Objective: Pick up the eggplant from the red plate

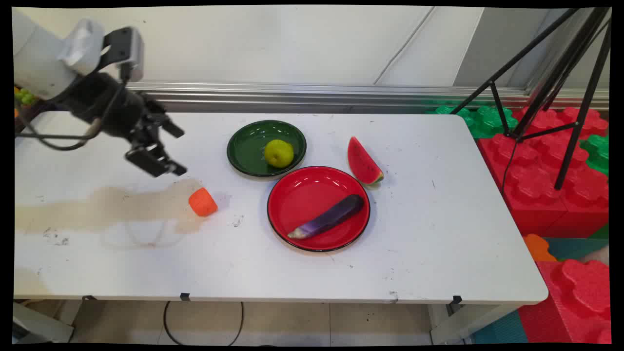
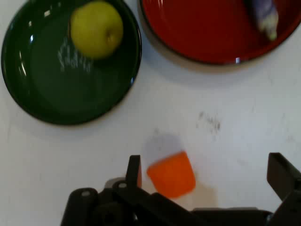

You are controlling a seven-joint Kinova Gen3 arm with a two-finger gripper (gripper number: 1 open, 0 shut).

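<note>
end effector spread wide | seemingly empty | above orange piece

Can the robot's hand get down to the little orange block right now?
Probably yes. The hand is open and hovers well above and beside the orange block, which lies alone on the table. The green plate and red plate sit off to one side.

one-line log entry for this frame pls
gripper: open, raised, empty | nearest: orange piece on table | apple in green plate | eggplant in red plate
</note>
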